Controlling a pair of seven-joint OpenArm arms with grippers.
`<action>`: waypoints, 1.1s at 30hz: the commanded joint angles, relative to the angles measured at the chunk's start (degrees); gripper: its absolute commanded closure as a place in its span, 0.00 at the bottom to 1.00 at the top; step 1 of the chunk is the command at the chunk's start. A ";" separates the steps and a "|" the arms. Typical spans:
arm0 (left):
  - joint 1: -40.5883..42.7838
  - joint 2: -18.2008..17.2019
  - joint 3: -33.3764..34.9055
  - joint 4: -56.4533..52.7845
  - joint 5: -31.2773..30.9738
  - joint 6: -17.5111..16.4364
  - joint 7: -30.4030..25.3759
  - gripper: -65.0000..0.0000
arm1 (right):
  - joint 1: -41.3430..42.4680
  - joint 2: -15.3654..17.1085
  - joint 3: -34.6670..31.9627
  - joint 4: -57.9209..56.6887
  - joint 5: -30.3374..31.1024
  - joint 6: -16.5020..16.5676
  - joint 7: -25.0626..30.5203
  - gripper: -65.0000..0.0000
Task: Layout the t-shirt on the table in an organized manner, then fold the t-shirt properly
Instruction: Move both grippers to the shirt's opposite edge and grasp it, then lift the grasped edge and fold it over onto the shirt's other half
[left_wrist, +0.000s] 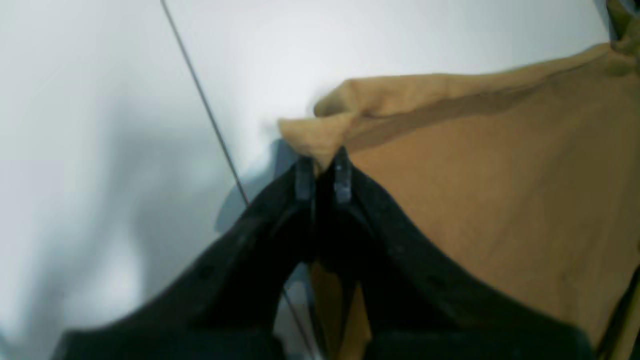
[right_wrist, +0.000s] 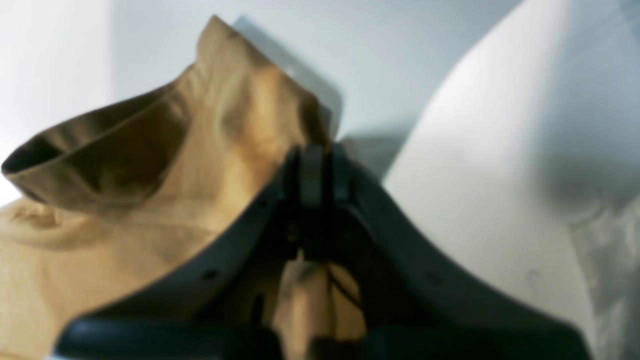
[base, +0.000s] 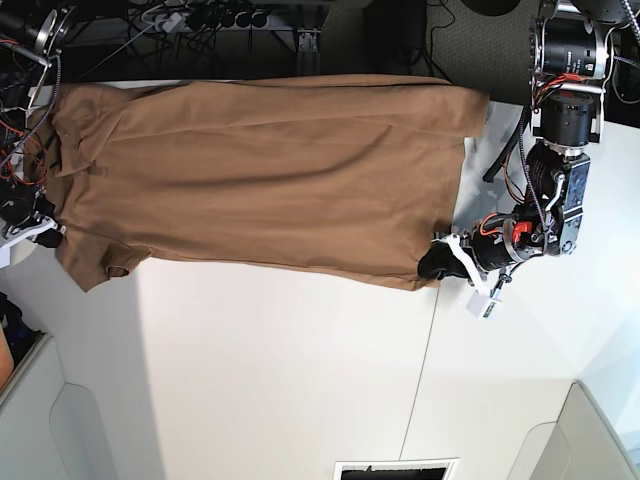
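The tan t-shirt (base: 260, 180) lies spread out across the far part of the white table (base: 300, 380), with a sleeve at the left end. My left gripper (base: 437, 262) is at the shirt's near right corner. The left wrist view shows my left gripper (left_wrist: 322, 162) shut on that bunched corner of the t-shirt (left_wrist: 500, 175). My right gripper (base: 42, 228) sits at the shirt's left end, partly hidden at the frame's edge. In the right wrist view my right gripper (right_wrist: 320, 160) is shut on a raised fold of the t-shirt (right_wrist: 100, 250), beside an open sleeve.
A thin dark seam (base: 425, 370) runs across the table just right of the shirt's corner and also shows as the seam (left_wrist: 205, 105) by the left gripper. Cables and equipment (base: 200, 20) line the far edge. A dark opening (base: 395, 470) sits at the near edge.
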 joint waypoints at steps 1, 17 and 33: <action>-1.29 -1.40 -0.20 1.25 -1.81 -0.52 0.17 0.96 | 0.96 1.14 0.09 2.12 0.55 0.24 0.20 1.00; 5.49 -14.99 -0.20 22.80 -22.12 -0.52 22.47 0.96 | -2.93 3.69 0.13 15.37 6.38 1.33 -10.29 1.00; 20.59 -21.42 -0.20 36.41 -24.46 -0.52 24.74 0.96 | -15.89 6.23 2.27 23.17 8.92 1.33 -10.54 1.00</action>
